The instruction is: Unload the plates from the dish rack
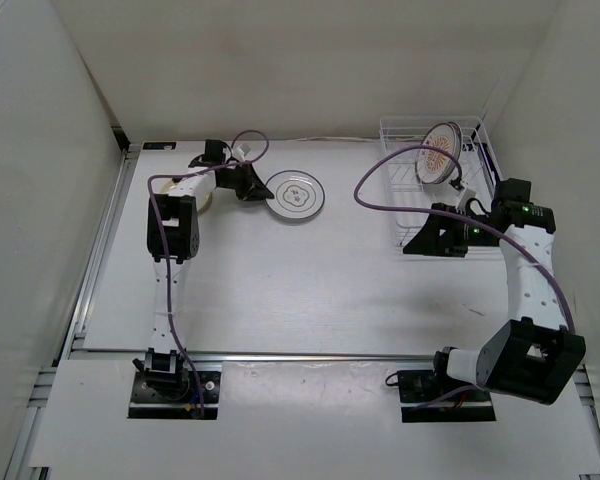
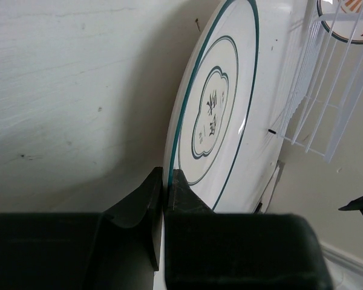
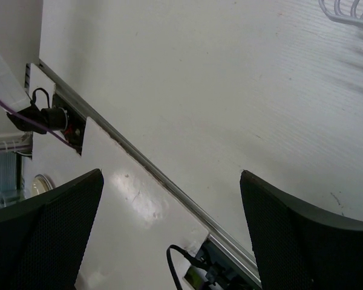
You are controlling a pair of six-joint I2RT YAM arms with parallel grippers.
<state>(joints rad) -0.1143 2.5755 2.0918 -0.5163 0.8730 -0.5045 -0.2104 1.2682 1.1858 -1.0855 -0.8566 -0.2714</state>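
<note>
My left gripper (image 1: 252, 186) is shut on the left rim of a white plate with thin dark rings (image 1: 296, 195), which is flat on or just above the table at the back centre. In the left wrist view the fingers (image 2: 166, 187) pinch that plate's (image 2: 221, 115) dark green rim. A tan plate (image 1: 206, 203) lies partly hidden under my left arm. The white wire dish rack (image 1: 475, 135) stands at the back right and holds an upright plate with an orange-red centre (image 1: 440, 152). My right gripper (image 1: 416, 241) is open and empty just in front of the rack, over bare table (image 3: 169, 205).
White walls enclose the table on the left, back and right. A metal rail (image 1: 310, 355) runs along the near edge by the arm bases. Purple cables loop over both arms. The rack (image 2: 327, 90) and its orange plate (image 2: 351, 18) also show in the left wrist view.
</note>
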